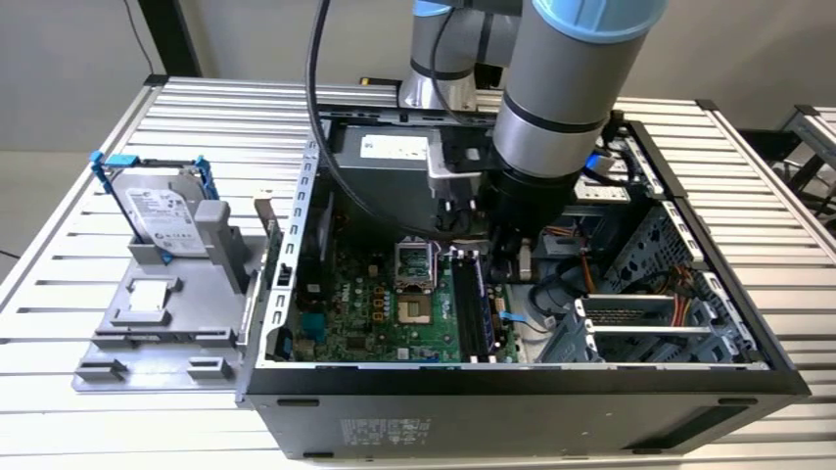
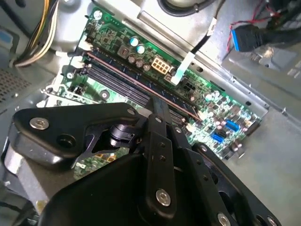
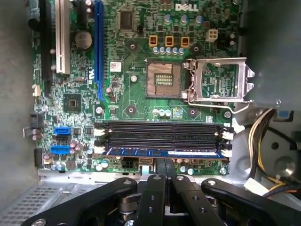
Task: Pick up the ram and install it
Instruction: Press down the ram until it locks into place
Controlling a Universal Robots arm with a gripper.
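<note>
The ram (image 3: 162, 153) is a long thin stick lying along the slot nearest my gripper, in the row of long black slots (image 3: 162, 134) on the green motherboard (image 3: 131, 101). In the second wrist view the ram (image 2: 127, 75) shows edge-on as a thin brownish line in its slot. My gripper (image 3: 164, 162) has its two black fingers pressed together, tips right at the ram's upper edge near its middle, with nothing between them. In the exterior view the gripper (image 1: 514, 266) reaches down inside the open computer case (image 1: 523, 377), over the slots.
The CPU socket (image 3: 162, 79) with its raised metal lid (image 3: 218, 80) lies beyond the slots. Yellow and black cables (image 3: 263, 127) run beside the board. Outside the case, a grey fixture (image 1: 157, 328) holds a hard drive in a blue frame (image 1: 163, 211) and a small square chip (image 1: 151, 294).
</note>
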